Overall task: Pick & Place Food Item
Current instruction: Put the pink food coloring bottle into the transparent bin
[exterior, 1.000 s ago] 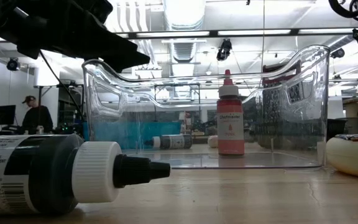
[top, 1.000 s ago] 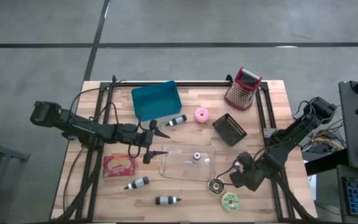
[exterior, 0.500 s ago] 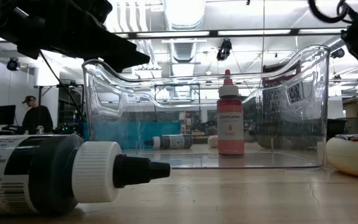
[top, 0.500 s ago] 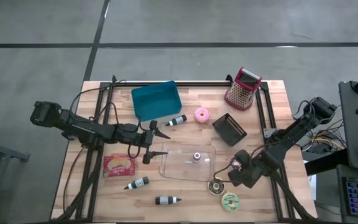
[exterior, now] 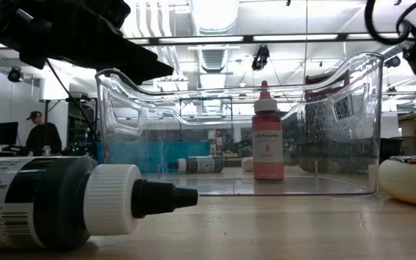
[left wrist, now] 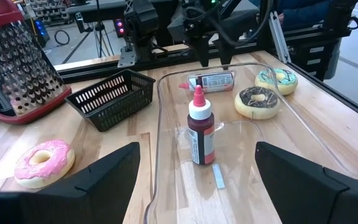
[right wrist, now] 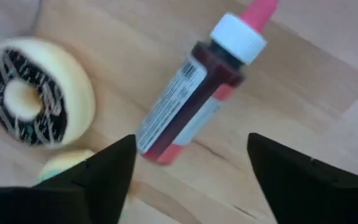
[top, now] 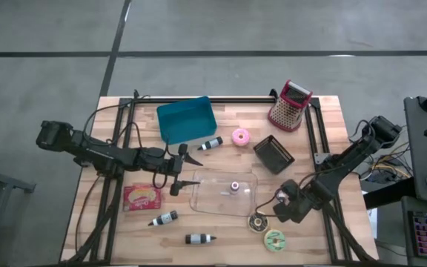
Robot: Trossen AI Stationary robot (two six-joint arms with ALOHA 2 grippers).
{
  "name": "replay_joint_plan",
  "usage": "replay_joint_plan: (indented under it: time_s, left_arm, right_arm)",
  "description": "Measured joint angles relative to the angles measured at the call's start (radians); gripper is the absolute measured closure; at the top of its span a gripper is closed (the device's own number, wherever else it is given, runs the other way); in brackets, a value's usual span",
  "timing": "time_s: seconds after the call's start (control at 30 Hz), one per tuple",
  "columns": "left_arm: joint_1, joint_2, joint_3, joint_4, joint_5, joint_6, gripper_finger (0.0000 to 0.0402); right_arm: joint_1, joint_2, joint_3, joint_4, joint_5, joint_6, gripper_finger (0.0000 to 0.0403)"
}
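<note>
A grey concrete floor (top: 221, 30), crossed by dark lines, is seen around the wooden table (top: 325, 111). Ceiling lights (exterior: 215, 14) are lit overhead. A person (exterior: 42, 133) is seated far left.

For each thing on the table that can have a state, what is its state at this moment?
Left pincer: open, empty, at the clear tray's end.
Right pincer: open, above the lying red bottle.
Clear tray: holds one bottle.
Red bottle in tray: upright, capped.
Lying red bottle: on its side, capped, beside the chocolate doughnut.
Teal bin: looks empty.
Black basket: looks empty.
Grater: upright.
</note>
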Motion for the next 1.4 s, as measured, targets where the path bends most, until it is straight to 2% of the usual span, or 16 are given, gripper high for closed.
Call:
replay_joint_plan:
  time_s: [0.13, 0.27, 0.43, 0.63, 1.03, 1.4]
  left_arm:
    - [0.0, 0.0, 0.0, 0.0, 0.0, 0.0, 0.008]
    - [0.0, -0.001, 0.0, -0.003, 0.0, 0.0, 0.008]
    - [0.0, -0.001, 0.0, -0.007, 0.001, 0.0, 0.008]
    - [0.0, -0.002, 0.0, -0.007, 0.003, 0.0, 0.008]
    - [0.0, -0.003, 0.0, -0.006, 0.011, 0.0, 0.008]
    - [0.0, -0.003, 0.0, -0.006, 0.011, -0.004, 0.0081]
  right_arm:
    - [-0.006, 0.0, -0.028, 0.054, 0.041, 0.042, 0.0043]
    - [-0.008, 0.013, -0.057, 0.121, 0.073, 0.087, 0.0032]
    - [-0.009, 0.078, -0.06, 0.184, 0.069, 0.091, 0.0037]
    - [-0.009, 0.15, -0.02, 0.16, 0.045, 0.08, 0.0047]
    - [-0.02, 0.146, -0.026, 0.119, 0.137, 0.083, 0.0071]
    - [-0.028, 0.148, -0.029, 0.12, 0.145, 0.082, 0.0088]
